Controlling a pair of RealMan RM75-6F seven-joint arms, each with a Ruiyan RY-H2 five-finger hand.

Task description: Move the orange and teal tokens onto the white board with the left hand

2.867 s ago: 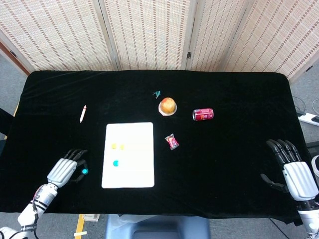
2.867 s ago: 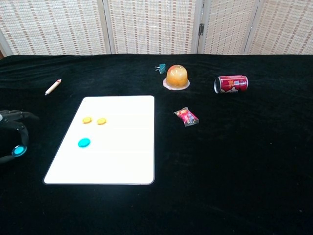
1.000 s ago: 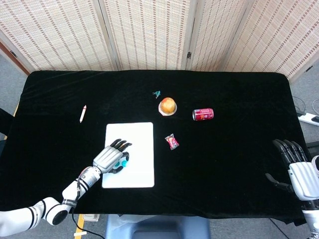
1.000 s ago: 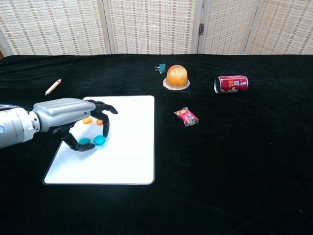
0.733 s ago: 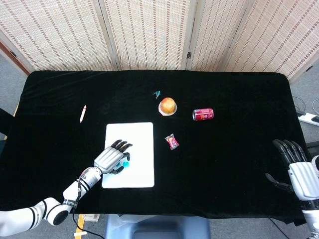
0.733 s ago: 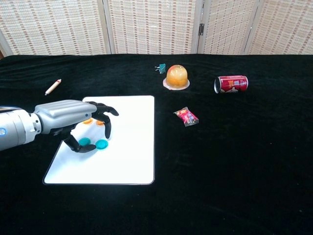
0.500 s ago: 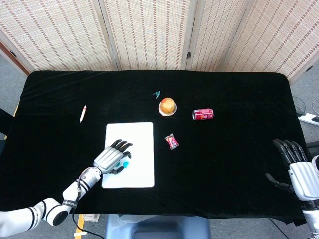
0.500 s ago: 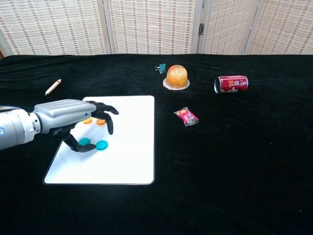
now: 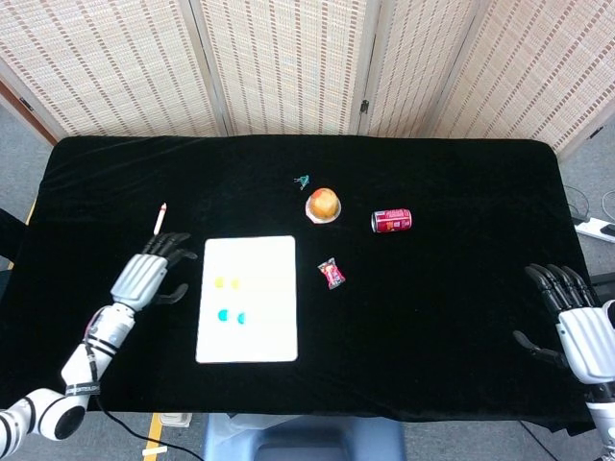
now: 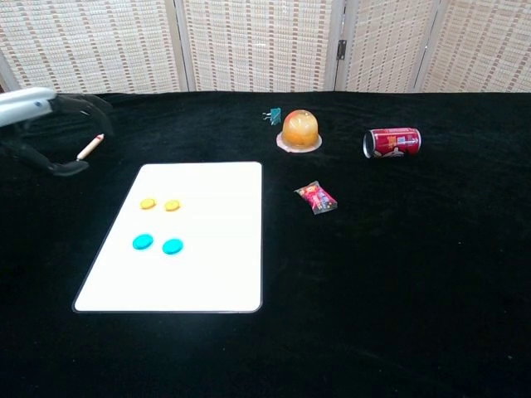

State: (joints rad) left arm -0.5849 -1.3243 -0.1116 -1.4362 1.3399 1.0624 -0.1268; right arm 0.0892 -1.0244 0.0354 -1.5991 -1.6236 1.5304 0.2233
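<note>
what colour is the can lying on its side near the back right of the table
Red, with some white lettering. The can shows best in the chest view.

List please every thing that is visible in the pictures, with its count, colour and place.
white board: 1, white, on the table, left of centre
orange tokens: 2, orange, side by side on the board
teal tokens: 2, teal, on the board, nearer than the orange ones
pencil: 1, pale with red tip, left of the board
fruit on saucer: 1, orange-yellow, behind the board
binder clip: 1, teal, beside the fruit
can: 1, red, lying right of the fruit
snack packet: 1, red, right of the board
table: 1, black cloth
screen: woven, beige, behind the table
left robot hand: left of the board, holding nothing, fingers apart
right robot hand: at the right table edge, holding nothing, fingers apart
</note>
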